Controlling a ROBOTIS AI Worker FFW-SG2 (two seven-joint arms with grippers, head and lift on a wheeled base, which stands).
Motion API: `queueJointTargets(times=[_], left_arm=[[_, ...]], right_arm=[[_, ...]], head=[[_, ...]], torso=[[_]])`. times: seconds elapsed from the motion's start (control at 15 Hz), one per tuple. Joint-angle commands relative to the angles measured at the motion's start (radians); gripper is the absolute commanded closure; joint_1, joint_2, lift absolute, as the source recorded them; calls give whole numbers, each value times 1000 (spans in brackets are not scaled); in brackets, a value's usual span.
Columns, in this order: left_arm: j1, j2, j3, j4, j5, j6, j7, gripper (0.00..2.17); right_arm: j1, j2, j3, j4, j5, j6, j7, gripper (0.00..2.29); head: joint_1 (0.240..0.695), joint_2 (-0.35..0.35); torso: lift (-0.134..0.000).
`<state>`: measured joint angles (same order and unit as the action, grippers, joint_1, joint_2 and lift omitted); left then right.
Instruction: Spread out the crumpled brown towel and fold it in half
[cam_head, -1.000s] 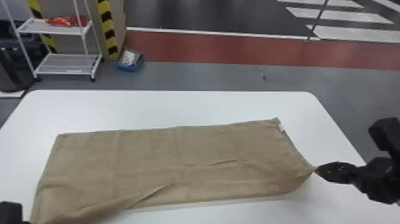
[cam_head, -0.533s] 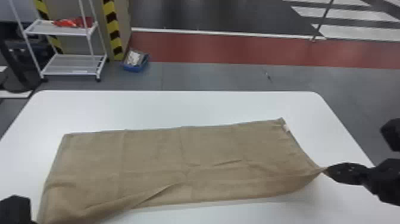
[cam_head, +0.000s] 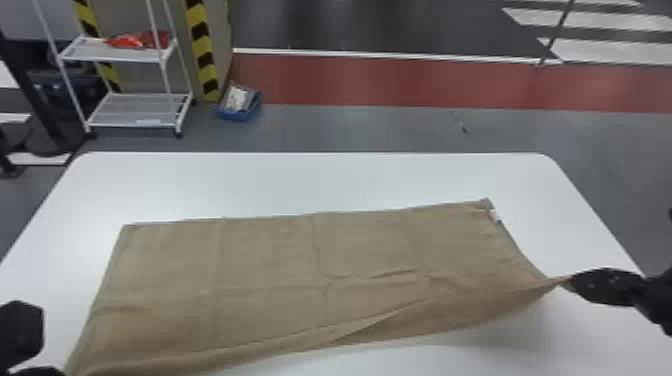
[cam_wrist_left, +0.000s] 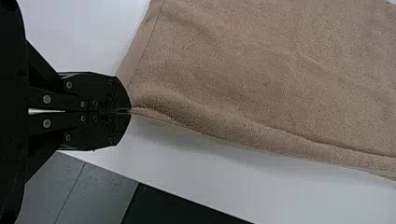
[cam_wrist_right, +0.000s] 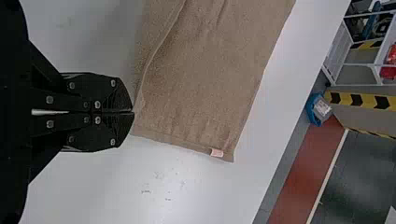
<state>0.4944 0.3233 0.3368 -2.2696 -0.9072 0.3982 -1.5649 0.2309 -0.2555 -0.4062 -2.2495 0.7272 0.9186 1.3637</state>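
Brown towel (cam_head: 270, 260) on white tabletop (cam_head: 320, 180), mostly spread, long way running left to right. Far edge nearly straight; small pale tag (cam_head: 495, 215) at the far right corner. Few shallow wrinkles mid-towel and toward the right, loose curved fold along the near side.

Right end effector (cam_head: 572, 281): clenched, gripping the towel's near right corner, cloth pulled to a point there. In the right wrist view its fingertips meet right at the towel's edge.

Left end effector (cam_head: 20, 330): at the near left of the tabletop, by the towel's near left corner. Left wrist view has the left end effector (cam_wrist_left: 128, 111) pressed together on that corner, a rolled ridge of cloth leading away from the tips.

Beyond the tabletop: white rack (cam_head: 135, 110) with red item (cam_head: 132, 40) on its upper shelf, blue bin (cam_head: 240, 115) on the floor beside it.
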Motion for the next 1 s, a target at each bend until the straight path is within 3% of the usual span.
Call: queueJointTargets(times=[0.0,0.33,0.67,0.93], left_arm=[[-59,22,8,-36,-1,0,-16,1460],[-237,56,-65,-27,-30,12,-16,1457],[-448,63,-225,174,-98,49,-16,1457],[-582,62,-300,344,-139,49,-16,1457]], right_arm=[[-41,-14,0,15,-2,38,3,1652],[-171,-56,26,96,3,194,3,1652],[-317,-96,106,238,34,305,3,1652],[-453,-99,168,338,55,382,3,1652]], head=[[695,-74],[695,-90],[695,-123],[695,-127]], torso=[[-125],[-125],[-125],[-125]])
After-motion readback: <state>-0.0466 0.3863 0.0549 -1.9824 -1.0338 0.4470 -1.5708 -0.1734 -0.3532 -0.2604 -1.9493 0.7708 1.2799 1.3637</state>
